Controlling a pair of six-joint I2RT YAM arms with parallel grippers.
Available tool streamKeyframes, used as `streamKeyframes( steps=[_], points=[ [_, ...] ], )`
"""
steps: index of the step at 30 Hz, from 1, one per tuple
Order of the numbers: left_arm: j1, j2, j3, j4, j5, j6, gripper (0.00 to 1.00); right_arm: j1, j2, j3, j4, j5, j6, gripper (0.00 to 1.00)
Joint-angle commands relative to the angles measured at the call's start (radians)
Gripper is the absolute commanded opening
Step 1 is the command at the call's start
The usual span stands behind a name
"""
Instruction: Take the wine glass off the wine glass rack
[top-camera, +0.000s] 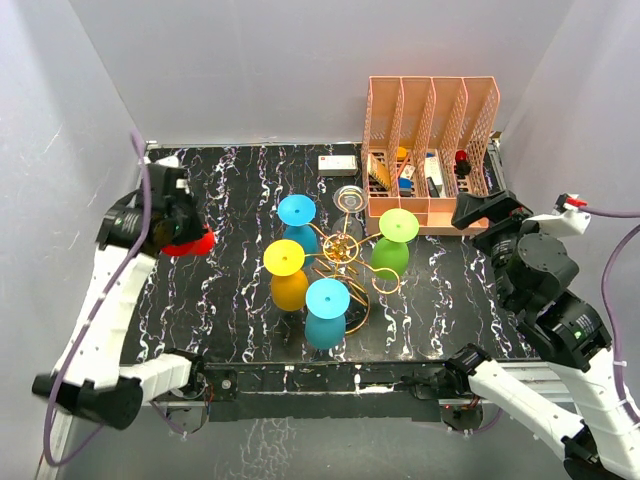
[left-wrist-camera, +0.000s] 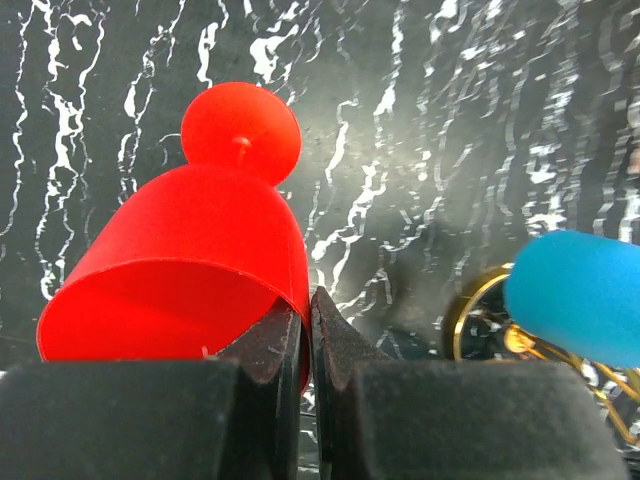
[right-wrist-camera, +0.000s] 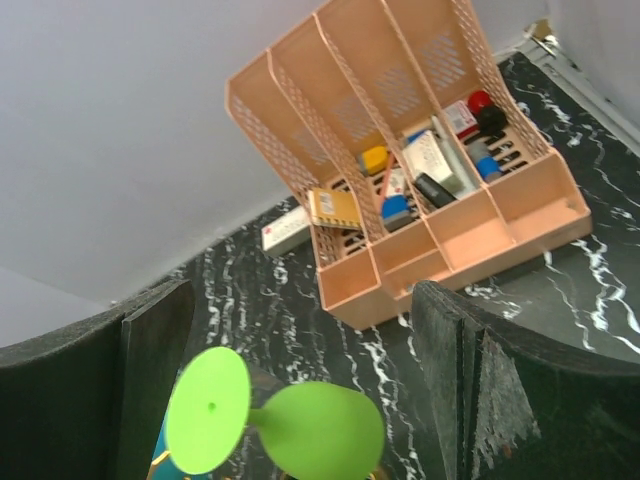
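The left arm runs from its base at the near left, elbow out to the left, forearm reaching forward to a wrist over the left side of the black, white-veined tabletop (top-camera: 230, 310). The left end effector (left-wrist-camera: 308, 312) is fully closed, pinching the rim of the red plastic wine glass (left-wrist-camera: 190, 250). The glass is tilted, bowl mouth toward the wrist camera, round foot away. It is off the rack and well apart from it, to the left. Whether it touches the tabletop cannot be told.

The gold wire wine glass rack (top-camera: 343, 250) stands at the tabletop centre. Four glasses hang from its arms, feet uppermost:
- blue wine glass (top-camera: 297, 211), rear left
- yellow wine glass (top-camera: 284, 259), left
- teal wine glass (top-camera: 326, 299), front
- green wine glass (top-camera: 397, 227), right

Behind the rack lies a small white box (top-camera: 337, 164); its print is too small to read. The peach slotted file organizer (top-camera: 430, 115) stands at rear right. Labels on its contents are illegible.

The right arm is folded, wrist raised near the organizer's front. The right end effector (right-wrist-camera: 300, 300) is wide open and holds nothing.
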Motion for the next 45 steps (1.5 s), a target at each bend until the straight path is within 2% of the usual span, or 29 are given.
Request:
streamKeyframes(
  steps=[1, 5, 9, 12, 14, 18, 21, 28, 36, 39, 43, 45],
  points=[
    [0.016, 0.120, 0.022, -0.029, -0.052, 0.108, 0.00, -0.003, 0.010, -0.035, -0.082, 0.053, -0.017, 0.98],
    [0.100, 0.215, 0.025, 0.018, 0.051, 0.160, 0.00, -0.004, 0.097, 0.011, -0.221, 0.079, 0.085, 0.98],
    [0.171, 0.330, 0.083, 0.018, 0.077, 0.210, 0.00, -0.002, 0.152, 0.084, -0.303, 0.040, 0.063, 0.98],
    [0.203, 0.410, 0.131, 0.019, 0.055, 0.223, 0.00, -0.002, 0.107, 0.092, -0.234, -0.101, -0.126, 0.98],
    [0.229, 0.457, 0.162, 0.025, 0.089, 0.226, 0.00, -0.003, 0.048, 0.083, -0.174, -0.198, -0.219, 0.98],
    [0.275, 0.553, 0.232, 0.032, 0.130, 0.232, 0.00, -0.003, -0.099, 0.033, -0.034, -0.288, -0.304, 0.98],
    [0.301, 0.625, 0.282, 0.032, 0.155, 0.233, 0.00, -0.003, -0.155, 0.042, -0.012, -0.303, -0.308, 0.98],
    [0.344, 0.745, 0.359, 0.038, 0.168, 0.242, 0.00, -0.002, -0.132, 0.119, -0.107, -0.347, -0.297, 0.98],
    [0.352, 0.836, 0.404, 0.029, 0.154, 0.242, 0.01, -0.002, -0.139, 0.117, -0.148, -0.380, -0.259, 0.98],
    [0.352, 0.837, 0.402, 0.030, 0.156, 0.244, 0.09, -0.003, -0.140, 0.109, -0.148, -0.397, -0.250, 0.98],
    [0.352, 0.804, 0.407, 0.032, 0.137, 0.254, 0.35, -0.002, -0.129, 0.101, -0.148, -0.425, -0.239, 0.98],
    [0.352, 0.785, 0.430, 0.023, 0.128, 0.258, 0.42, -0.003, -0.118, 0.097, -0.148, -0.436, -0.231, 0.98]
  ],
)
